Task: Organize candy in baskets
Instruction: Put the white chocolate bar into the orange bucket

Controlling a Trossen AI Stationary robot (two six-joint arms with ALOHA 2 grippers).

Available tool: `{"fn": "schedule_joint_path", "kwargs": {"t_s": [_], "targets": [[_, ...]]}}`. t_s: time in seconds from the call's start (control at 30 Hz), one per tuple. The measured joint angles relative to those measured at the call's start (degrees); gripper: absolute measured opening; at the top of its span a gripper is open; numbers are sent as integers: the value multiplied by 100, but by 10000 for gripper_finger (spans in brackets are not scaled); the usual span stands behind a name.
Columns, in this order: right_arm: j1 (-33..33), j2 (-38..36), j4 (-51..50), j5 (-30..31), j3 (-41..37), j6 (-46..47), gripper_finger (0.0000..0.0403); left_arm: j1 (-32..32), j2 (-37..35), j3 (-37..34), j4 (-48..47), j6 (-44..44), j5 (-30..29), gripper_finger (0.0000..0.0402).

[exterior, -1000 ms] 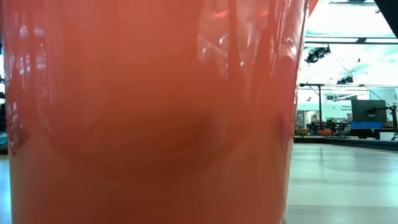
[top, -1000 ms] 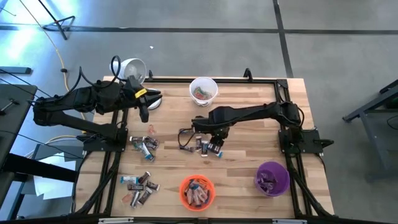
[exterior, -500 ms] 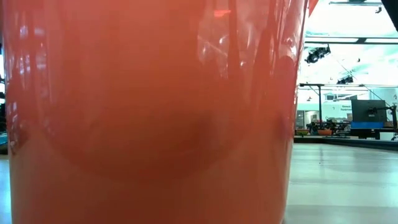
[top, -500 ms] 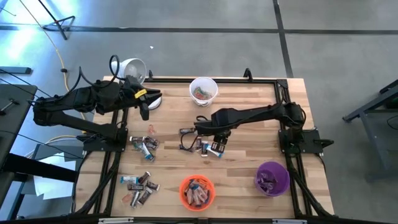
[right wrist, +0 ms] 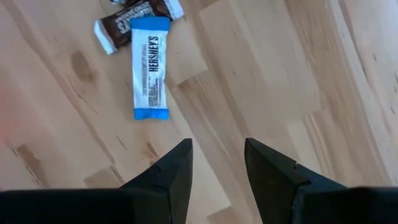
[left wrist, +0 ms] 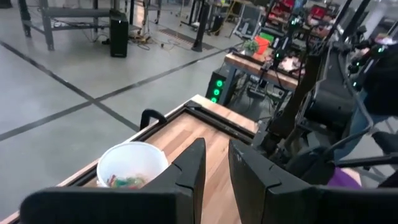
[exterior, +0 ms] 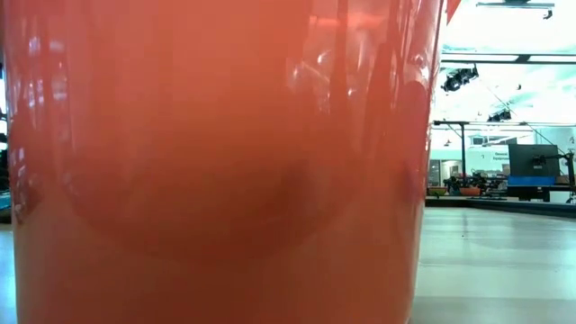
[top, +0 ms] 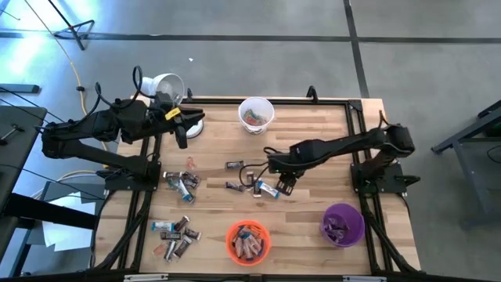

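Right wrist view shows you the right gripper [right wrist: 217,158] with its fingers apart and empty over the wooden table [right wrist: 280,81], near a blue-and-white candy bar [right wrist: 149,65]. Your left gripper [left wrist: 214,171] has its fingers a little apart, holding nothing, near the round white plastic basket [left wrist: 132,163]. More wrapped candy [top: 176,231] lies beside the round orange plastic basket [top: 248,240].

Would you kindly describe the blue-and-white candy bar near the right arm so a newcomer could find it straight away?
Start at the wooden table and find the right claw near its middle, open and empty. Just beside it lies a small cluster of wrapped candies; the flat blue-and-white Hershey's bar is there, one end touching a dark brown bar. It alone has blue ends and a white centre.
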Motion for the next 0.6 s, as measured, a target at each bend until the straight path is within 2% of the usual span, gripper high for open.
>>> {"fn": "schedule_joint_path", "kwargs": {"t_s": [0.1,0.3,0.5,0.6], "targets": [[-105,-147,500,-140,-391,-355,139,0,0,-1,125,3,-109,55],[-253,-162,2019,-1306,-1124,-302,139,2,0,-1,269,3,-151,55],[-140,-158,3028,-1344,-1464,-164,146,2,0,-1,269,69,-71,55],[-134,-137,3194,-1334,-1496,-255,162,1,0,-1,265,103,-70,55]]}}
